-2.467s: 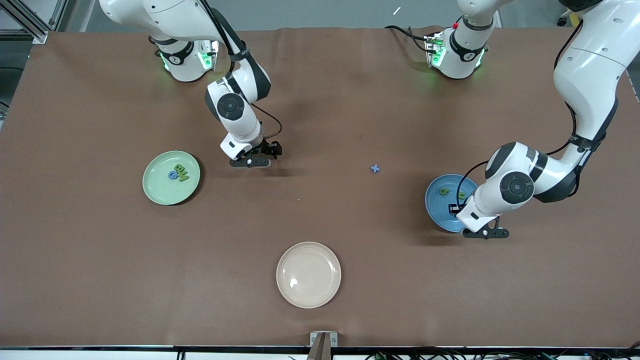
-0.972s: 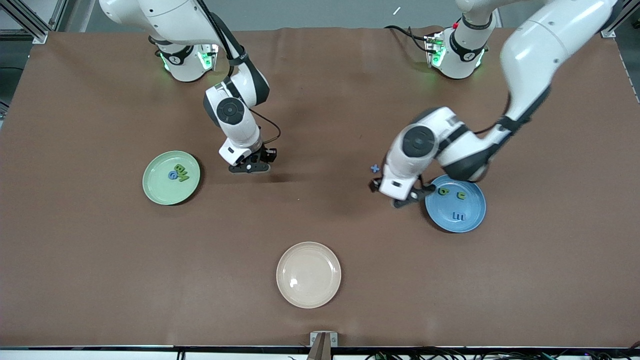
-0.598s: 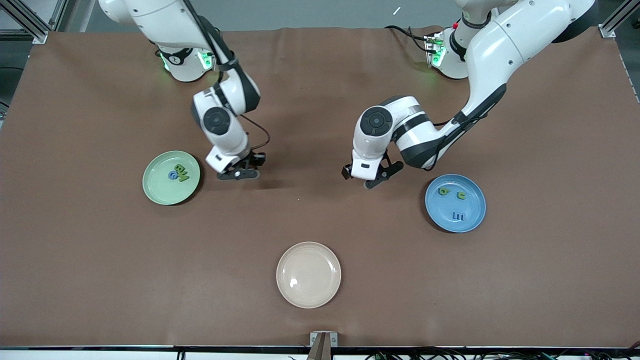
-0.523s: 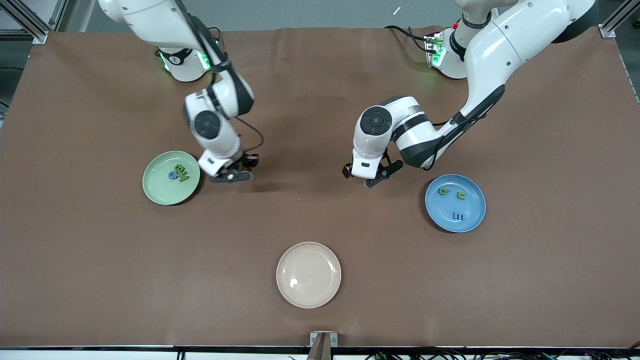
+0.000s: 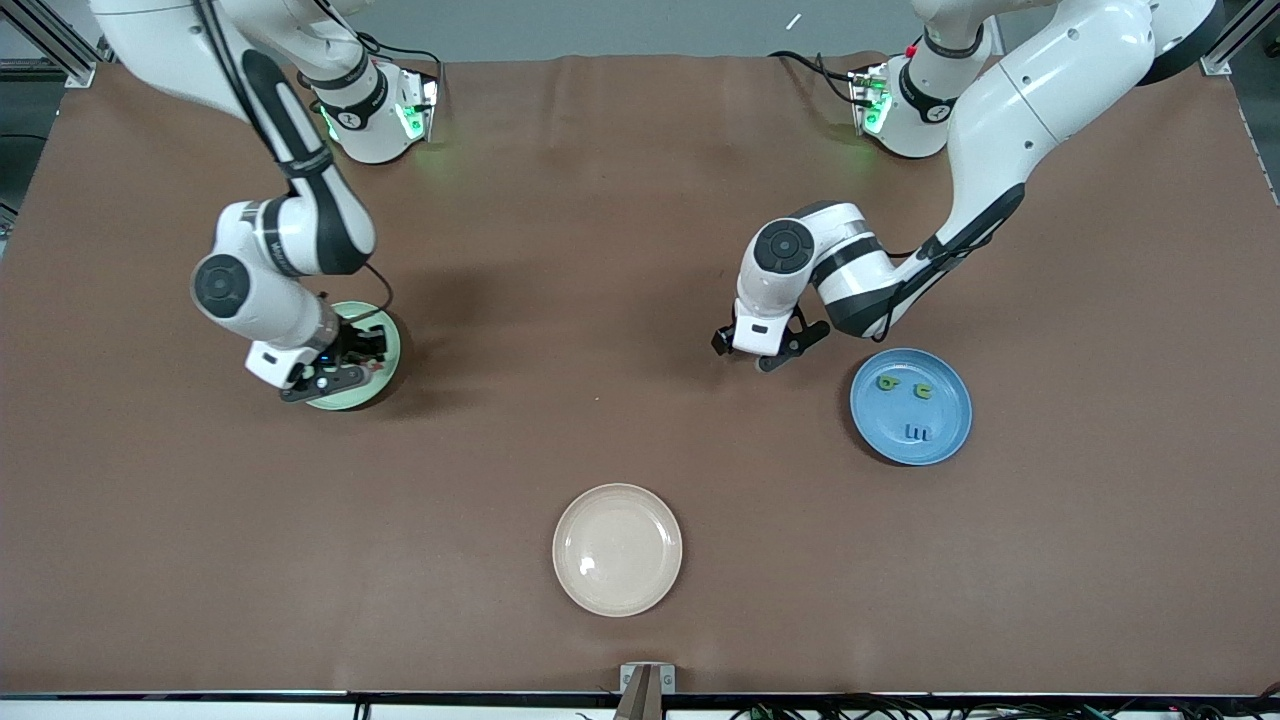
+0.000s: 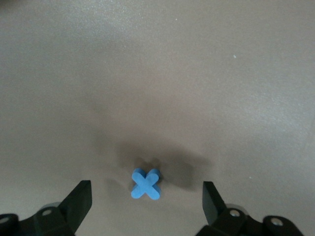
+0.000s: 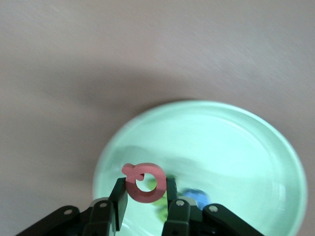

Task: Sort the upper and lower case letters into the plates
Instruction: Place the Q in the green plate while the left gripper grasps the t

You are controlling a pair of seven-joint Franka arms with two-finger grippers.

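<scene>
Brown cloth covers the whole table [image 5: 640, 440], with both arm bases along its farther edge. Three plates sit on it: a green plate [image 5: 385, 372] toward the right arm's end, a blue plate [image 5: 940, 440] toward the left arm's end, and a cream plate [image 5: 617, 549] nearest the front camera, with nothing in it.

On the right arm, the right gripper [image 5: 322, 378] hangs over the green plate, its jaws clamped on a pink letter [image 7: 144, 183], a ring with a small tail. In the right wrist view the letter hangs above the plate's bowl [image 7: 236, 147], where blurred green and blue pieces lie beneath it. The release looks like the step in hand.

On the left arm, the left gripper [image 5: 760, 352] is low over bare cloth between the blue plate and the table's middle. Its jaws stand wide, and the left wrist view shows a blue cross [image 6: 145, 183] lying flat on the cloth between the fingers [image 6: 78, 204], touching neither. The blue plate holds two green letters [image 5: 886, 382] and a dark blue one [image 5: 917, 433].

Risks, as I judge them: the pink letter could land on the pieces already in the plate and roll or bounce toward the rim. The cross is thin and flat, so closing jaws may skid it aside or pinch only one arm and twist it out. It could be a plus sign rather than a letter, which would leave its plate uncertain.
</scene>
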